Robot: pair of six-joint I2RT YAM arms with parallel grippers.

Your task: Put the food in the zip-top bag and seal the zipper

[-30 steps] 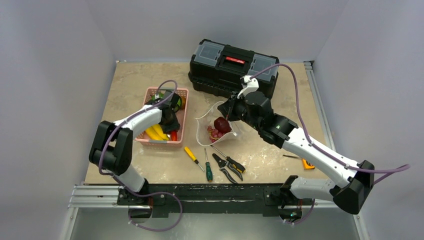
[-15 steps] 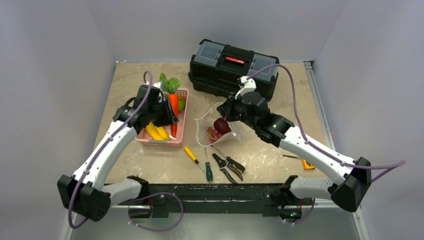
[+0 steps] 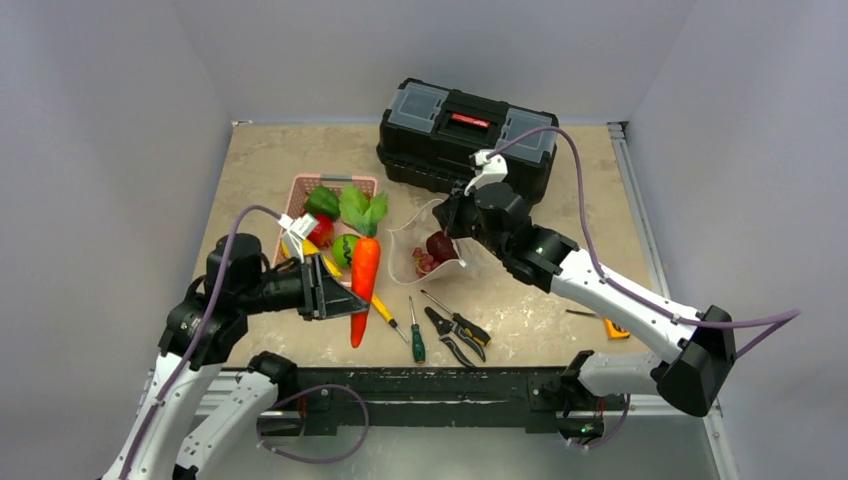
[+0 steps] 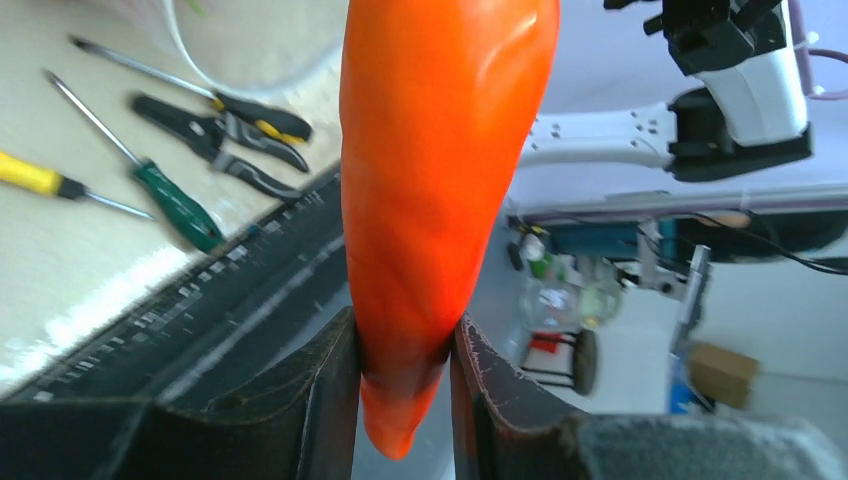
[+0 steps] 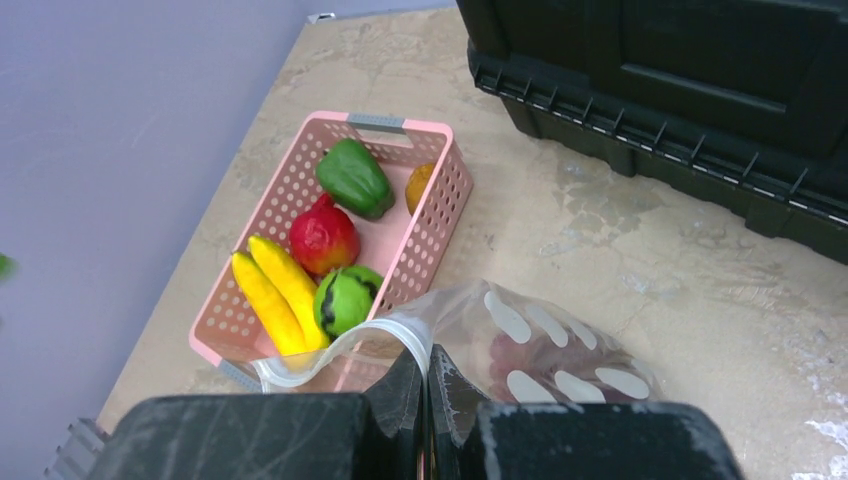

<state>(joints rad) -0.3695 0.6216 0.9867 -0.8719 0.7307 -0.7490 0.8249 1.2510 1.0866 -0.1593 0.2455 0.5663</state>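
Observation:
My left gripper (image 3: pixel 340 303) is shut on the tip of an orange toy carrot (image 3: pixel 364 275) with green leaves and holds it in the air between the basket and the bag. In the left wrist view the carrot (image 4: pixel 440 160) is pinched between my fingers (image 4: pixel 320 390). My right gripper (image 3: pixel 447 222) is shut on the rim of the transparent dotted zip-top bag (image 3: pixel 425 262) and holds its mouth open; dark red food lies inside. In the right wrist view the pale zipper strip (image 5: pixel 340 350) curves away from my fingers (image 5: pixel 405 385). More food lies in the pink basket (image 5: pixel 440 210).
A black toolbox (image 3: pixel 465 135) stands behind the bag. A yellow-handled screwdriver (image 3: pixel 383 312), a green-handled screwdriver (image 3: pixel 416 338) and pliers (image 3: pixel 455 335) lie at the near edge. A small orange object (image 3: pixel 614 327) lies at the right.
My left arm has lifted the carrot out of the basket and swung it right and toward the near edge. The right gripper has held the bag's rim, shifting slightly.

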